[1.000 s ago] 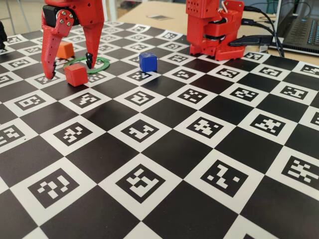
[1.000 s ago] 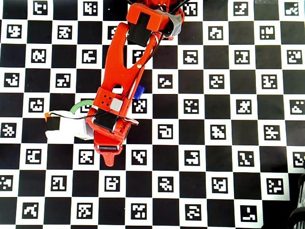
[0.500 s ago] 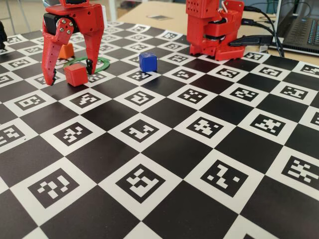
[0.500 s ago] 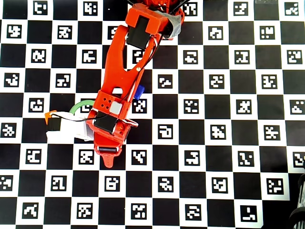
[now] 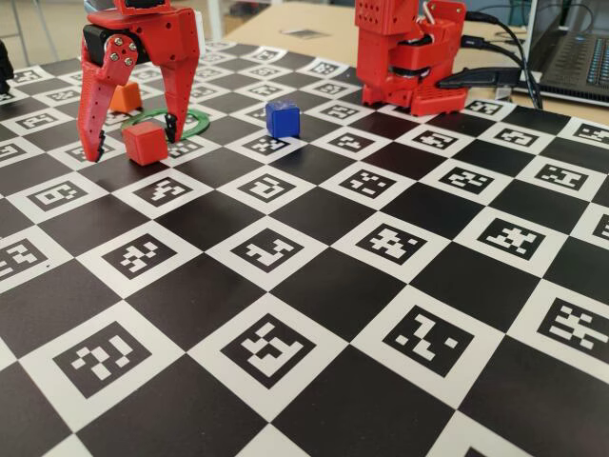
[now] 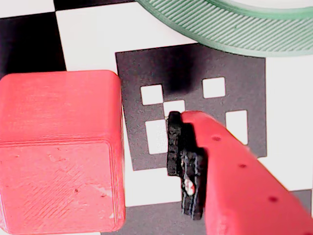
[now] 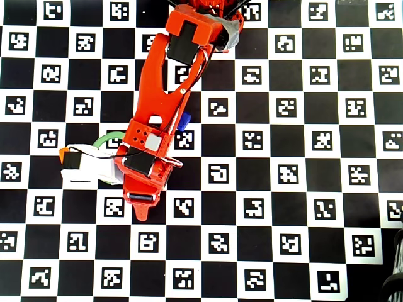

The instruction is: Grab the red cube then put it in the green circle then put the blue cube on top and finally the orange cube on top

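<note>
Fixed view: pincer [image 5: 130, 145] spread wide, straddling red cube [image 5: 145, 143] without touching; cube on bench [image 5: 381, 286] just in front of green circle [image 5: 195, 122]. Orange cube [image 5: 125, 96] behind circle, blue cube [image 5: 282, 119] to right.

Wrist view: red cube [image 6: 61, 152] beside fingertip [image 6: 183, 161], apart; circle [image 6: 230, 27] beyond.

Overhead view: arm hides red cube.

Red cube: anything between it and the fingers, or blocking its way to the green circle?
Nothing visible. The red cube sits on the board between the open fingers, beside the green circle, whose visible part looks empty.
</note>
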Action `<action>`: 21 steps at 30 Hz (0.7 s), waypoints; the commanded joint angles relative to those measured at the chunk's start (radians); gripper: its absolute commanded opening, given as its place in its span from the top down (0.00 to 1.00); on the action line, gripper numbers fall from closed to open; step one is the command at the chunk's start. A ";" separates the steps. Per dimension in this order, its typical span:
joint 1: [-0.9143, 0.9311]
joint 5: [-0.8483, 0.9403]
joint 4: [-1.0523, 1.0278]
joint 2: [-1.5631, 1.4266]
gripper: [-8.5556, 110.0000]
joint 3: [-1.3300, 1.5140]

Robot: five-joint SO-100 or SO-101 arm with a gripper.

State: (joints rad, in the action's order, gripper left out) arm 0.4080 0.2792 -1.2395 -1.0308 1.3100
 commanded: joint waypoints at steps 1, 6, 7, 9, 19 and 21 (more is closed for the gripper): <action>-0.011 -0.014 0.015 -0.032 0.57 -0.021; -0.015 -0.038 0.017 -0.029 0.57 -0.028; -0.018 -0.043 0.017 -0.029 0.57 -0.029; -0.023 -0.051 0.018 -0.029 0.57 -0.029; -0.028 -0.061 0.021 -0.023 0.57 -0.038; -0.025 -0.060 0.023 -0.023 0.57 -0.040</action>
State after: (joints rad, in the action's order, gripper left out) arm 0.3835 0.2209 -1.2241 -1.0232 1.3100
